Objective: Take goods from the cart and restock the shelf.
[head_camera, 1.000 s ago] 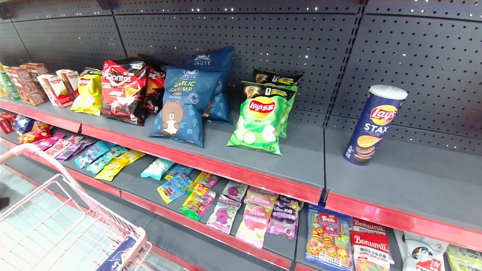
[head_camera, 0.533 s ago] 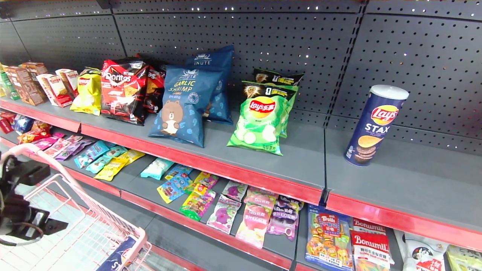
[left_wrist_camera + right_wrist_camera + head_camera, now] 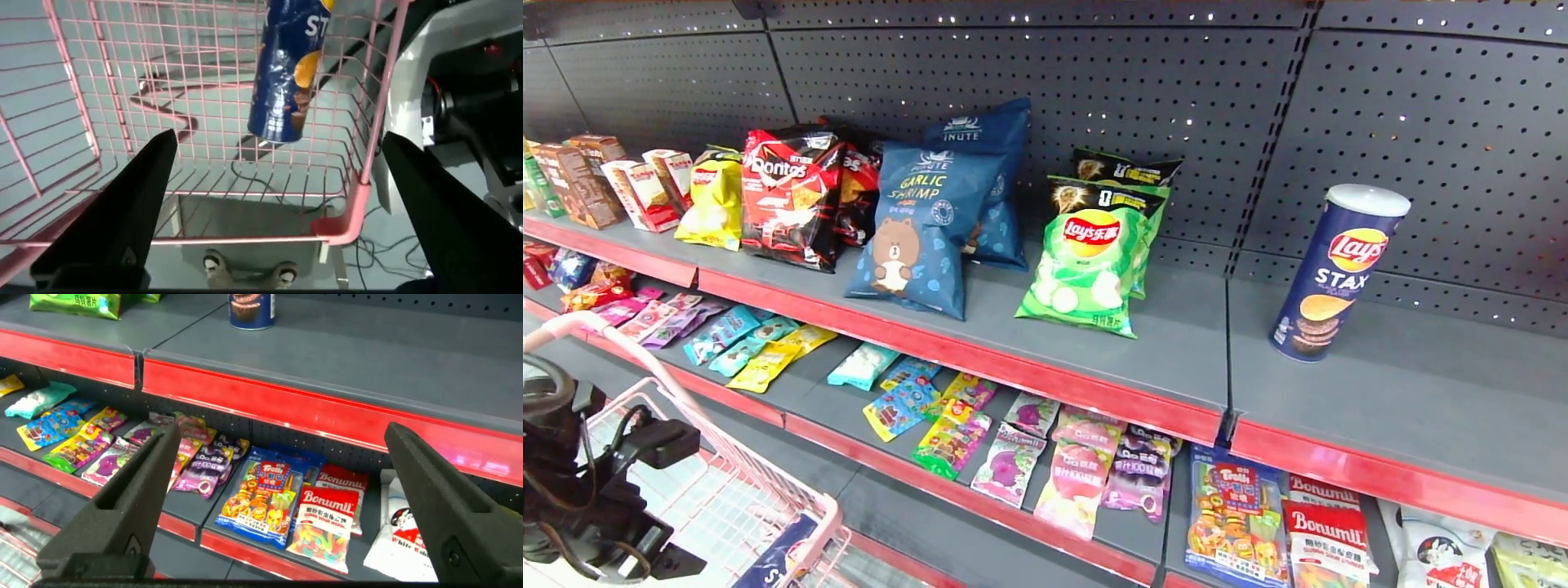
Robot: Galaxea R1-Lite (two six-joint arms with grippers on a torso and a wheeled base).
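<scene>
Hovering over the pink cart [image 3: 359, 204], your left gripper [image 3: 278, 139] is spread wide and holds nothing. The blue chip can [image 3: 286, 73] rests inside the cart, against its wire wall near a corner. Your right gripper [image 3: 282, 429] is likewise spread, facing the shelf [image 3: 343, 404] and the candy bags [image 3: 265, 494] below. A matching can [image 3: 1335, 273] stands upright on the shelf.

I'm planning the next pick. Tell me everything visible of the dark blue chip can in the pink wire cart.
The dark blue cylindrical chip can has printed sides with white letters and pictured chips, and a rimmed end. It rests tilted against the mesh of the pink wire cart, near a corner; its other end is cut off. The open left gripper faces it without touching.
</scene>
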